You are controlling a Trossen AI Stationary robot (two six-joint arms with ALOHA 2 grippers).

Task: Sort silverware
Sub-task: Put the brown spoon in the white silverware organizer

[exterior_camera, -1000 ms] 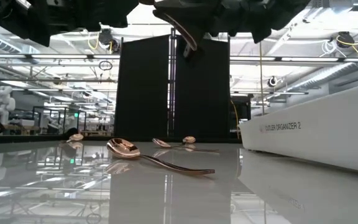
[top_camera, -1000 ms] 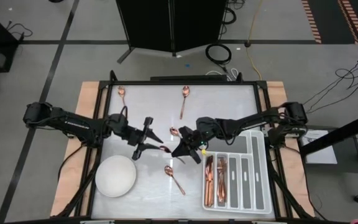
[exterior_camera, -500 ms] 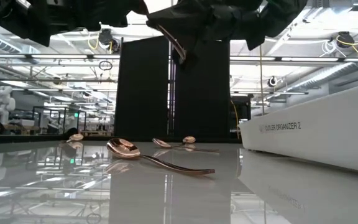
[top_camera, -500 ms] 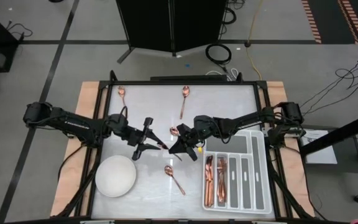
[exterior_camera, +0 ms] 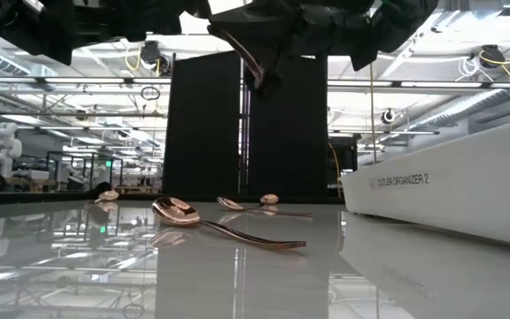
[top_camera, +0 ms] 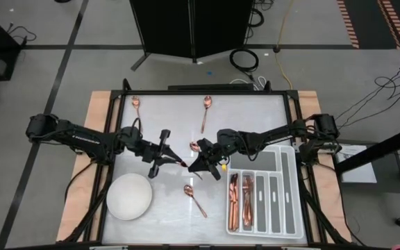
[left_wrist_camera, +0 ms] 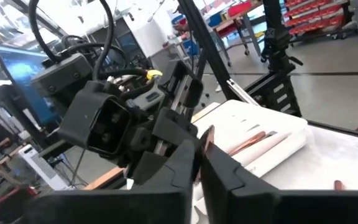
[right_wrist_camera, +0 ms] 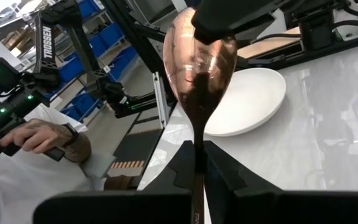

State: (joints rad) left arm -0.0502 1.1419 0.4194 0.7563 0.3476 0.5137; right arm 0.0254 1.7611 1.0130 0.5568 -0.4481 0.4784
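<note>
- Room: a workshop floor surrounds the white tabletop (top_camera: 255, 118), with a black panel (top_camera: 193, 28) beyond its top edge. In the right wrist view a person's hand (right_wrist_camera: 48, 137) shows off to the side, well clear of both arms.
- Left of the frame: the white bowl (top_camera: 129, 196) sits at lower left. It is no part of the sorting, and nothing is in it.
- Loose spoons (top_camera: 137, 104): four lie on the tabletop, one at upper left, one at upper centre, one just above the grippers at mid-frame and one at lower centre. All are left to sort.
- Left gripper (left_wrist_camera: 201, 155): at mid-frame, raised off the tabletop, clenched on the bowl end of the spoon (right_wrist_camera: 199, 68).
- The spoon: in the air between the two arms, touching nothing else.
- Right gripper (right_wrist_camera: 197, 165): just right of the left one, clamped on the spoon's handle. Both hold the spoon at once, so I judge this a hand-over partway through.
- Right of the frame: the grey tray (top_camera: 283, 208) at lower right has stored silverware (top_camera: 233, 201) in its two leftmost slots. The other slots look bare.
- Progress: as I judge it, well past halfway. Most pieces are stored, with five spoons to go, counting the one held.
</note>
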